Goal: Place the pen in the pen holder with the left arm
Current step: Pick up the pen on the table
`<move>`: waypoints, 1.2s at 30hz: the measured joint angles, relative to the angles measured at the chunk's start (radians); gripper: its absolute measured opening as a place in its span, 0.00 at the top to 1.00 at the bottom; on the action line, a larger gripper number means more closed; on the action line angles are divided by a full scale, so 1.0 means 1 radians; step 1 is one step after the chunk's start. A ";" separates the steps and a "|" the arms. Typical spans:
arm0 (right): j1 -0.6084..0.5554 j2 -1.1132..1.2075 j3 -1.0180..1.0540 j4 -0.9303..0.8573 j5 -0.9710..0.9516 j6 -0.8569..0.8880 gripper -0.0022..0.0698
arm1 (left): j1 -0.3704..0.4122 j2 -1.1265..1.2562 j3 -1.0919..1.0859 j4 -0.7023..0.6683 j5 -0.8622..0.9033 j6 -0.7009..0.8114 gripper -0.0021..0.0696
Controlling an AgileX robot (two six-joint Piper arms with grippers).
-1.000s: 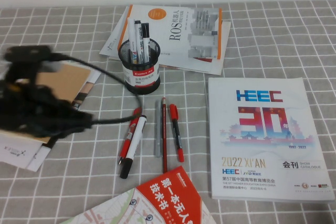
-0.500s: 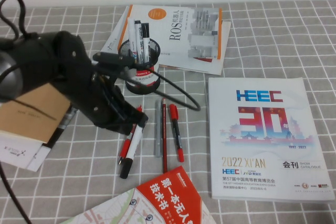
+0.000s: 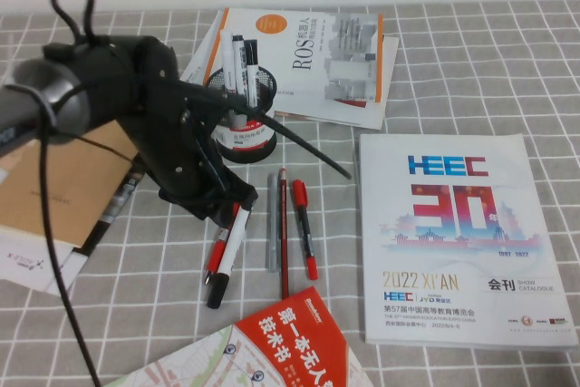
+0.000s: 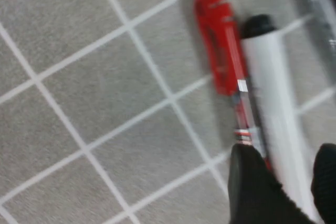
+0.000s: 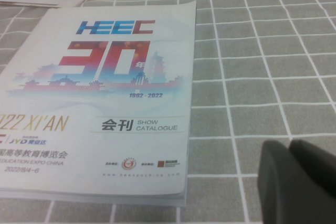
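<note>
left arm [image 3: 109,106]: reaches in from the left, low over the desk [image 3: 471,88], wrist above the far ends of the pen row.
left gripper [image 4: 283,182]: fingers [image 4: 252,187] parted, straddling the white marker [image 4: 275,108] where it lies touching the pen [image 4: 220,51]; nothing gripped.
pen [image 3: 220,246]: red, flat on the desk, leftmost of the row, pressed against the marker [image 3: 228,256], just near of the holder.
holder [image 3: 243,129]: black mesh cup, upright, far of the row, already carrying markers; partly behind the arm.
other items: grey pen [image 3: 271,224], pencil [image 3: 283,237], red-and-black pen [image 3: 304,228], catalogue [image 3: 462,242] at right.
right gripper [image 5: 299,177]: parked near the catalogue's [image 5: 94,93] corner, fingers closed, empty.
risks, as judged: the fingers sit more over the marker than the pen, so closing may seize the marker, or both together; one finger may land on the pen and roll it aside. the trailing cable [image 3: 299,142] crosses beside the holder and could tip it on the lift.
</note>
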 joint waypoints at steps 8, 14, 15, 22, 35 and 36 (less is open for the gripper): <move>0.000 0.000 0.000 0.000 0.000 0.000 0.99 | 0.000 0.043 -0.005 0.029 -0.054 -0.016 0.63; 0.000 0.000 0.000 0.000 0.000 0.000 0.99 | 0.000 0.076 -0.006 0.029 -0.062 -0.018 0.63; 0.000 0.000 0.000 0.000 0.000 0.000 0.99 | 0.000 0.082 -0.006 0.029 -0.064 -0.019 0.63; 0.000 0.000 0.000 0.000 0.000 0.000 0.99 | 0.000 0.103 -0.007 0.034 -0.069 -0.021 0.63; 0.000 0.000 0.000 0.000 0.000 0.000 0.99 | 0.000 0.103 -0.012 0.036 0.008 -0.021 0.88; 0.000 0.000 0.000 0.000 0.000 0.000 0.99 | 0.000 0.103 -0.012 0.036 0.018 -0.019 0.88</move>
